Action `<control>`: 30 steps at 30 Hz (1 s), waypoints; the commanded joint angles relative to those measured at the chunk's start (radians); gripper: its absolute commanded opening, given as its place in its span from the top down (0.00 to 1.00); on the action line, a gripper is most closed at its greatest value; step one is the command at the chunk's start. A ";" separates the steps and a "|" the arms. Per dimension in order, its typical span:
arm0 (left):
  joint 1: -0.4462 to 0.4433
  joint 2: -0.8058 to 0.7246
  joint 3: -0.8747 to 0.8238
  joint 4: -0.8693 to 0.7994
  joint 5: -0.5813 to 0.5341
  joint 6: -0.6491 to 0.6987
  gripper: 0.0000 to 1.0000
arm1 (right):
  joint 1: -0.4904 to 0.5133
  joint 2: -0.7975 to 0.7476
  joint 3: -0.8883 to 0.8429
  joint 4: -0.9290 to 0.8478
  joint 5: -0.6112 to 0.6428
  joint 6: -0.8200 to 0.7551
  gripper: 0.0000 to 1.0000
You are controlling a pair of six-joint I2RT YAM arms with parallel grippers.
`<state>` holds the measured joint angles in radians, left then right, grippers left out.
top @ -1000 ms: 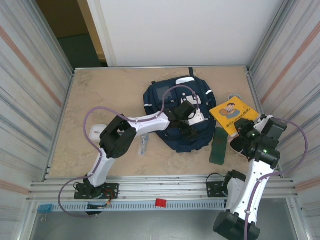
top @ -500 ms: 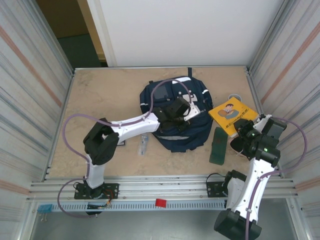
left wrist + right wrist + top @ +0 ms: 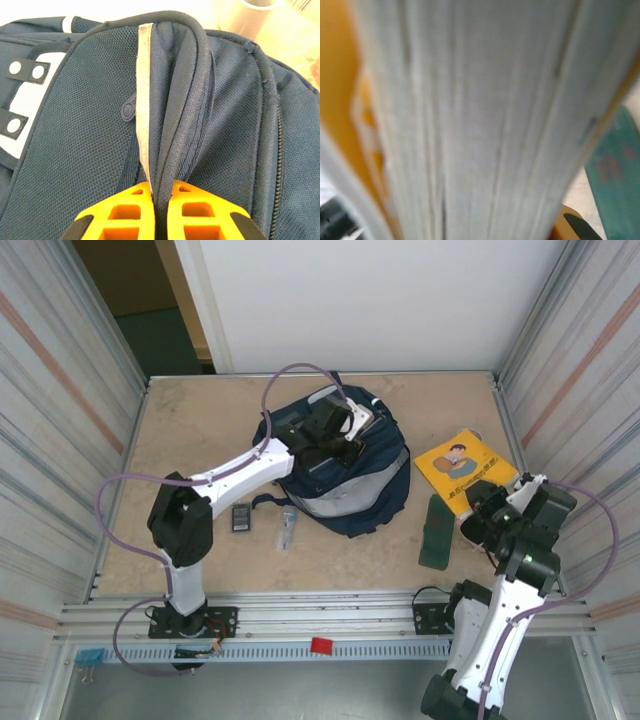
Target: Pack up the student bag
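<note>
The navy student bag (image 3: 345,495) lies mid-table, its top edge pulled up toward the far left. My left gripper (image 3: 335,432) is shut on a fold of the bag's fabric along its zip edge. In the left wrist view the orange fingers (image 3: 130,207) pinch that dark piping and a white stripe of the bag (image 3: 85,130) between them. My right gripper (image 3: 482,510) is at the near corner of a yellow book (image 3: 462,466) and shut on it. The book's white page edges (image 3: 485,120) sit close and blurred in the right wrist view.
A flat dark green pencil case (image 3: 436,532) lies between the bag and the right arm. A small dark device (image 3: 241,518) and a clear little item (image 3: 288,532) lie on the table left of the bag. Metal walls line both sides.
My left gripper closed on the bag and dragged its top edge toward the far left, shifting the bag and uncovering the small dark device. The right arm has barely moved.
</note>
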<state>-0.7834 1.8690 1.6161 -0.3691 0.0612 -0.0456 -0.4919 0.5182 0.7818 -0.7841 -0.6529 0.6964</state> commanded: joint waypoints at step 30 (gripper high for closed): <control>0.183 -0.058 0.187 0.080 0.571 -0.177 1.00 | 1.069 0.389 -0.422 1.345 0.846 0.571 1.00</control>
<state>-0.6041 1.8679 1.7332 -0.3923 0.5327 -0.2062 0.5571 0.8627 0.2848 0.3611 0.1345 1.2503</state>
